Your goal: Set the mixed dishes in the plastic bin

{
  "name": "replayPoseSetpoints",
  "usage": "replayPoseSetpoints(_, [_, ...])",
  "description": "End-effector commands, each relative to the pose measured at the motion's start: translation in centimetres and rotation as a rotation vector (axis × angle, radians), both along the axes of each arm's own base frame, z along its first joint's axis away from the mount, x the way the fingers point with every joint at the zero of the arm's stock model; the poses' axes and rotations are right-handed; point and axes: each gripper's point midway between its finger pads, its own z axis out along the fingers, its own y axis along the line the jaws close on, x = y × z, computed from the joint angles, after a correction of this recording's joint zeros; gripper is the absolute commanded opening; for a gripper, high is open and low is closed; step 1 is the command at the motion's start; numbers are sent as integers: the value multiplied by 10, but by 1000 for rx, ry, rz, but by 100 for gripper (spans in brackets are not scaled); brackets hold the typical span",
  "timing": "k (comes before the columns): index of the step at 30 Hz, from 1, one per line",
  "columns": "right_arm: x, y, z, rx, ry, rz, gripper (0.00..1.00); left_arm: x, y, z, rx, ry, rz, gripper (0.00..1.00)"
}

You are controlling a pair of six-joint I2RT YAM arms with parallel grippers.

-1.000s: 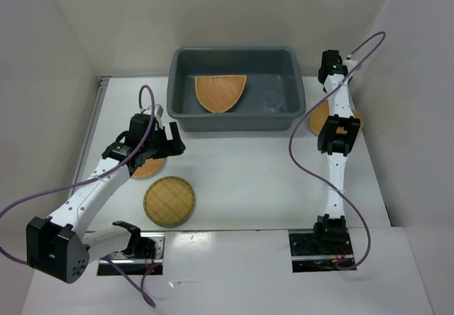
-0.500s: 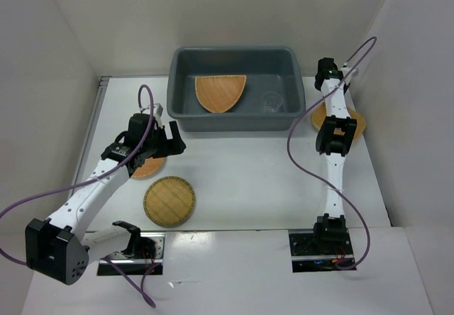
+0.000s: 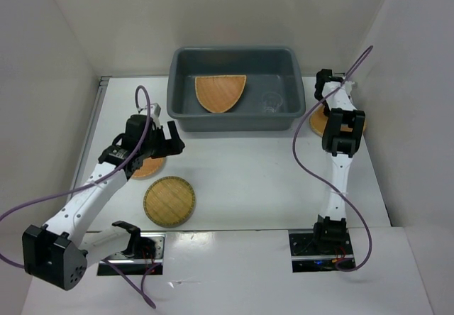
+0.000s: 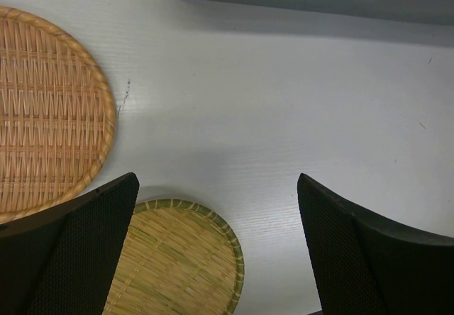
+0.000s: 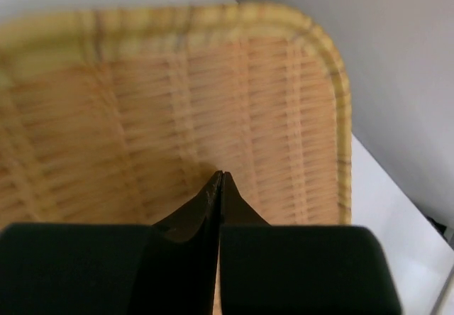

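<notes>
Your left gripper (image 4: 216, 187) stands wide open with nothing in it, hanging over the table (image 4: 284, 102) near the orange round tray (image 4: 42, 109) and the greenish round tray (image 4: 184, 258). Your right gripper (image 5: 220, 177) is pinched fully closed on nothing, its tips over the rounded square tray (image 5: 177, 95); you can't tell whether they touch it. Only the overhead view shows the fan-shaped tray (image 3: 220, 91) and glass cup (image 3: 272, 102) lying in the plastic bin (image 3: 234, 120). Since a second ago your right arm has swung toward its tray; the left barely shifted
</notes>
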Motion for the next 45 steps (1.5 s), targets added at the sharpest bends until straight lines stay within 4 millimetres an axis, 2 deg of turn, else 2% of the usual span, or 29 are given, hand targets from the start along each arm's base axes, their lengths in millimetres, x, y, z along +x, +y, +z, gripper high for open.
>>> replayPoseSetpoints(1, [-9,19,5,80,-26,9,0,4,2,11,-13,-55,17,99])
replayPoseSetpoints(2, [-17,33,-2,84,8,34,0,4,4,11,-8,-56,25,99])
replayPoseSetpoints(3, [-15,40,8,98,-23,48,0,4,4,13,-10,-65,25,99])
replayPoseSetpoints(5, [-24,58,2,120,5,81,0,4,4,13,-10,-65,25,99])
replayPoseSetpoints(7, [-28,68,5,130,10,101,0,3,4,16,-13,-74,25,99])
replayPoseSetpoints(8, [-35,70,-3,146,31,94,0,3,4,16,-13,-74,25,99])
replayPoseSetpoints(10, [-40,84,0,164,34,120,0,3,6,19,-4,-88,27,99])
replayPoseSetpoints(11, [-49,86,-8,179,56,121,0,3,6,19,-4,-88,27,99])
replayPoseSetpoints(16, [-68,112,-16,236,87,157,0,1,9,21,-2,-98,34,99])
replayPoseSetpoints(20, [-93,125,-21,275,131,177,0,0,9,23,-5,-107,34,99])
replayPoseSetpoints(28, [-133,156,-12,405,140,204,0,0,11,26,-3,-117,42,99])
replayPoseSetpoints(33, [-158,189,-12,511,175,269,0,0,11,26,-3,-117,42,99])
replayPoseSetpoints(34, [-170,201,-16,527,206,295,0,-1,11,29,-5,-126,42,99])
replayPoseSetpoints(36, [-180,222,-16,576,227,348,0,-1,11,29,-5,-126,42,99])
replayPoseSetpoints(40, [-208,280,-19,713,301,473,0,0,12,29,0,-128,50,99])
replayPoseSetpoints(42, [-219,315,-11,803,314,550,0,0,12,29,0,-128,50,99])
replayPoseSetpoints(44, [-231,340,-5,856,336,619,0,0,12,29,0,-128,50,99])
replayPoseSetpoints(45, [-233,356,6,931,330,668,0,0,12,29,0,-128,50,99])
